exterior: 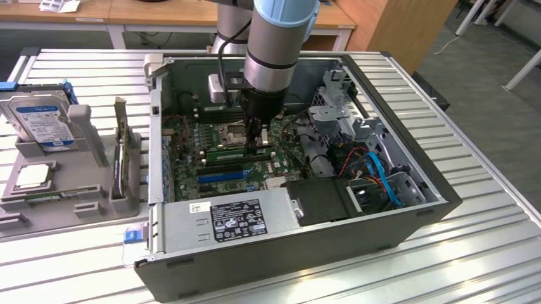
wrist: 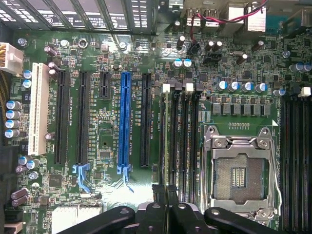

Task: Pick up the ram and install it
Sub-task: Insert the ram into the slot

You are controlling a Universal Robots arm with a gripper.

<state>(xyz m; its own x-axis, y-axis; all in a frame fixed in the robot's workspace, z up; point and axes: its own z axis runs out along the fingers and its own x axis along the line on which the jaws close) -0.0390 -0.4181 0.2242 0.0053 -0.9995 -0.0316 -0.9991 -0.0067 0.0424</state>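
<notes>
The ram (exterior: 230, 154), a long thin green stick, stands on edge across the motherboard (exterior: 190, 168) inside the open computer case, just below the empty processor socket (exterior: 234, 133). My gripper (exterior: 258, 144) reaches straight down onto it, fingers shut on its top edge towards the exterior view's right end. In the wrist view the gripper (wrist: 165, 197) is closed, its black fingers (wrist: 157, 214) meeting over the first of the black memory slots (wrist: 181, 131). There the ram is edge-on and hard to tell from the slot beneath it.
The case walls (exterior: 397, 107) enclose the work area, with the power supply (exterior: 232, 218) in front and drive cage and blue cables (exterior: 381, 177) at the exterior view's right. A grey fixture (exterior: 85, 193) holding a hard drive (exterior: 42, 120) sits left. A blue expansion slot (wrist: 125, 122) lies beside the memory slots.
</notes>
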